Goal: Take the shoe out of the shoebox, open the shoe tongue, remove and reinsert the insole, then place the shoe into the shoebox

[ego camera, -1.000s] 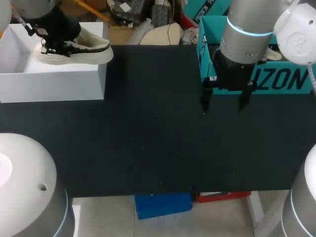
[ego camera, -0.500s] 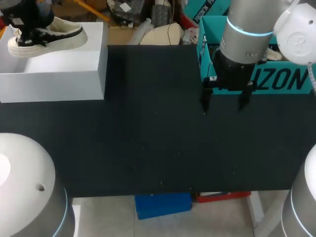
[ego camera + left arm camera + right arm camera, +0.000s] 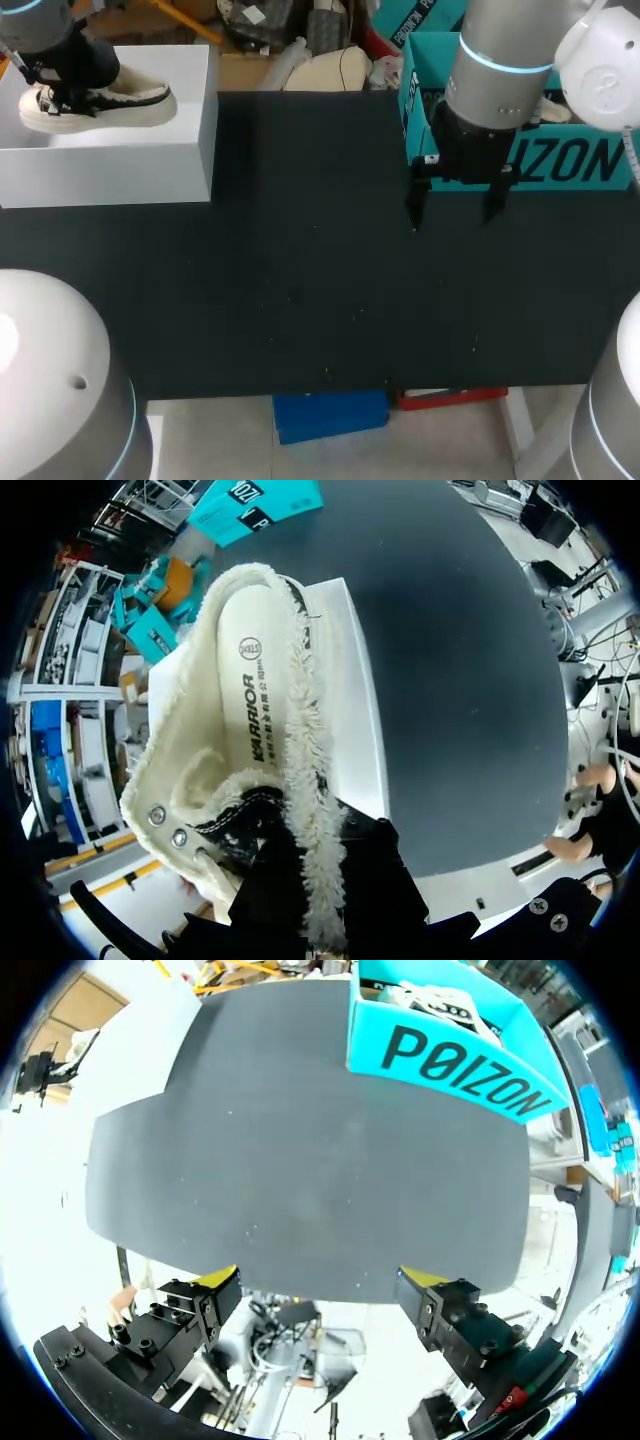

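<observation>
A cream shoe (image 3: 100,103) with black trim and a fleecy lining is over the open white shoebox (image 3: 120,170) at the table's far left. I cannot tell whether it rests on the box's floor. My left gripper (image 3: 55,82) is shut on the shoe's collar. The left wrist view shows the shoe (image 3: 200,770) from above, its insole (image 3: 250,690) lying inside and the fleecy rim pinched by my left gripper (image 3: 322,880). The shoebox (image 3: 355,720) lies under the shoe. My right gripper (image 3: 452,210) hangs open and empty over the table's right half, also seen as the right gripper (image 3: 320,1285).
A teal box (image 3: 580,160) with a shoe inside stands at the back right, just behind the right gripper; the right wrist view has this teal box (image 3: 450,1060) ahead of the fingers. The black tabletop (image 3: 300,280) stretches between the two boxes.
The left gripper carried the shoe leftward from the shoebox's right edge to over the box, then lowered it. The right arm has not moved.
</observation>
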`<state>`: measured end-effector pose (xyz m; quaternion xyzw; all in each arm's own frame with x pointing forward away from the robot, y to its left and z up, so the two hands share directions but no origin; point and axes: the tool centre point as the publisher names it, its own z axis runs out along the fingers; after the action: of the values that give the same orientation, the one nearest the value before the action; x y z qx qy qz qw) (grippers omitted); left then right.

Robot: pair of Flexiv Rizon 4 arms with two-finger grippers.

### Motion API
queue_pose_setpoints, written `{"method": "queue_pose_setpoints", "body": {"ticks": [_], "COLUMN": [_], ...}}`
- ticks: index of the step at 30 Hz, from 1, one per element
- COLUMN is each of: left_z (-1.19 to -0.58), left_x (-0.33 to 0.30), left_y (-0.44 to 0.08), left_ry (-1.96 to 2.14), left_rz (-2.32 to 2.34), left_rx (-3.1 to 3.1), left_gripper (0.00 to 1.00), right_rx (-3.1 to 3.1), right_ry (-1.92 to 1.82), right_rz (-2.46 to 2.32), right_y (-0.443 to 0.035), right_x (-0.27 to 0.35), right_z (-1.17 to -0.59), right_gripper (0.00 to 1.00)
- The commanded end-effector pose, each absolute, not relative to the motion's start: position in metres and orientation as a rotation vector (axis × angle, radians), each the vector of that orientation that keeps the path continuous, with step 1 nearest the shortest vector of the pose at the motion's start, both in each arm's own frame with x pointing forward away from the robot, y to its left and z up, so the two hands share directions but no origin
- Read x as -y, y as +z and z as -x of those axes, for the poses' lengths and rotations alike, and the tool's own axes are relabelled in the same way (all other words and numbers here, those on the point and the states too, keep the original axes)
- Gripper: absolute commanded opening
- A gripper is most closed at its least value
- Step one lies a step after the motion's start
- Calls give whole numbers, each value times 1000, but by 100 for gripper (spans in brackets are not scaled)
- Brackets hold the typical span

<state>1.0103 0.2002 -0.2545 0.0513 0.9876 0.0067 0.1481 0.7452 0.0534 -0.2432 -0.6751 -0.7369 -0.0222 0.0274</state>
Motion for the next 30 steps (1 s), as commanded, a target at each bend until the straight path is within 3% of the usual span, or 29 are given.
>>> {"method": "queue_pose_setpoints", "body": {"ticks": [1,15,29,30], "left_z": [-1022,-1041,-1032,-1032], "left_x": [-202,-209,-211,-212], "left_y": [-274,-332,-351,-352], "left_ry": [35,50,62,63], "left_rz": [-140,-129,-112,-102], "left_rx": [-2847,-2907,-2960,-2962], "left_gripper": [0,0,0,23], "right_rx": [2276,2276,2276,2276], "right_ry": [-66,-66,-66,-66], "right_rz": [2086,2086,2086,2086], "right_y": [-243,-243,-243,-243], "right_x": [-54,-54,-54,-54], "right_z": [-745,-745,-745,-745], "right_gripper": [100,100,100,100]}}
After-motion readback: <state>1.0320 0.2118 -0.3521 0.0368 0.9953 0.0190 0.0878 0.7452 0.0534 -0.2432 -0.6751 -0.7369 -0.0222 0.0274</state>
